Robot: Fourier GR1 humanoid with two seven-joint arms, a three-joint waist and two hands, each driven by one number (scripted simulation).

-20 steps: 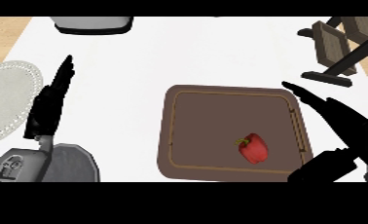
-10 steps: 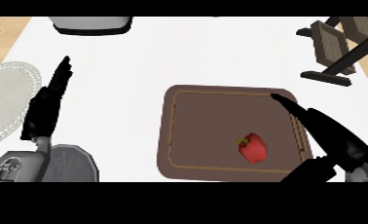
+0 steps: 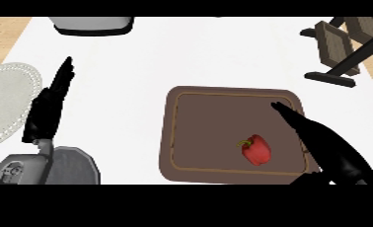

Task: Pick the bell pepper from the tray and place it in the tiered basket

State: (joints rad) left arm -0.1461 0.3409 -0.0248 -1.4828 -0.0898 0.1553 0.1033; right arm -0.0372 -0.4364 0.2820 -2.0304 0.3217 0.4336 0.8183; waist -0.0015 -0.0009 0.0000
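A red bell pepper [image 3: 256,149] with a green stem lies on the brown tray [image 3: 211,122], toward its near right part. My right hand [image 3: 324,144] is open over the tray's right side, its straight fingers pointing up and left, just right of the pepper and not touching it. The dark tiered basket [image 3: 339,48] stands at the far right of the counter, partly cut off by the view's edge. My left hand [image 3: 50,107] rests open at the left, fingers up, far from the tray.
A white plate [image 3: 13,97] lies at the left edge beside my left hand. A grey container [image 3: 91,24] sits at the far edge, left of centre. White counter stretches between the tray and the basket.
My right hand has moved left and down over the tray's right side, drawing closer to the pepper. The pepper, the tray and my left hand have not moved.
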